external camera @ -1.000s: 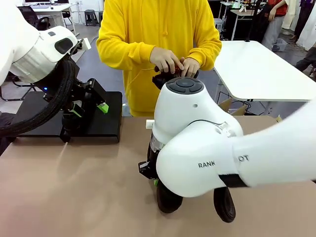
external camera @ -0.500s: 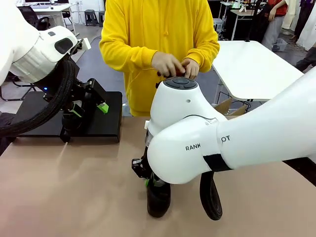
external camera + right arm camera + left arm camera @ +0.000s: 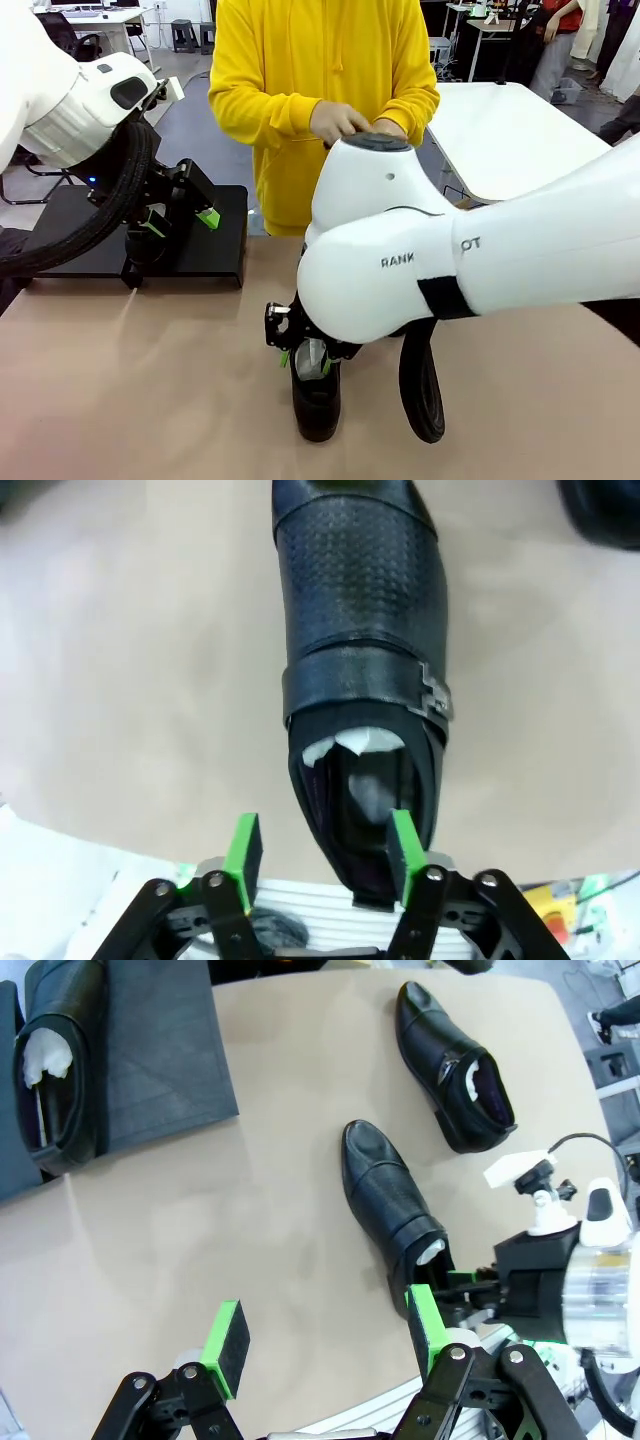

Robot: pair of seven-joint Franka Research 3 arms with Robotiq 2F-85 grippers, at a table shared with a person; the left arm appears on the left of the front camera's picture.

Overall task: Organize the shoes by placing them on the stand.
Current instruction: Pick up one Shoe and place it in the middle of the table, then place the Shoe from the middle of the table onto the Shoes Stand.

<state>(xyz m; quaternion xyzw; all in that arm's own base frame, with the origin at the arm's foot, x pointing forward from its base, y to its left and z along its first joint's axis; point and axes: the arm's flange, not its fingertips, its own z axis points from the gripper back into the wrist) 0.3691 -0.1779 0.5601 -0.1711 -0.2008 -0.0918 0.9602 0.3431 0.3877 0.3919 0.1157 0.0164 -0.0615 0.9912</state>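
One shoe (image 3: 360, 630) — another shoe alongside

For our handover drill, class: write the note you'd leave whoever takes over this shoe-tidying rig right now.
Left claw: open, empty, over the tan tabletop by the low matte-black rectangular stand.
Right claw: open, straddling the heel wall of a glossy black leather shoe on the table, not pinching.
Done: one matching shoe sits on the stand.
To do: that shoe and a second shoe beside it on the table must go up.
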